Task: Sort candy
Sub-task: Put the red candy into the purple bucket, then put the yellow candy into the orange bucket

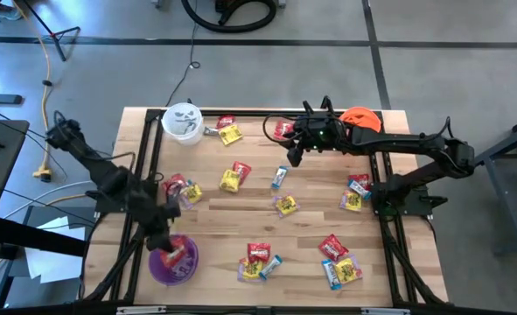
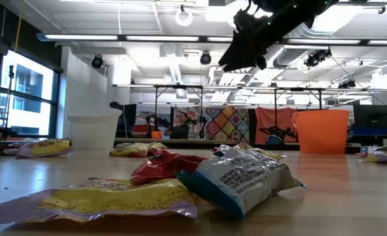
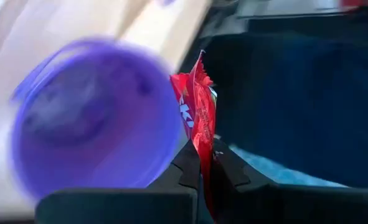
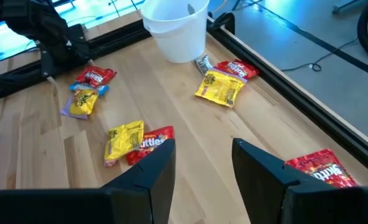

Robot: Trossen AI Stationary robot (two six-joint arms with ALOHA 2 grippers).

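Many candy packets (image 1: pixel 285 205) on wooden table (image 1: pixel 310 223) — grey workshop floor (image 1: pixel 267 70) around

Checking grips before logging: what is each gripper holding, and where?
Left gripper pinches a red candy by its lower edge over the purple bucket. Right gripper is open, holding nothing.

White bucket (image 1: pixel 183 122), orange bucket (image 1: pixel 360 118), purple bucket (image 1: pixel 172 260) on wooden table (image 1: pixel 310 219).
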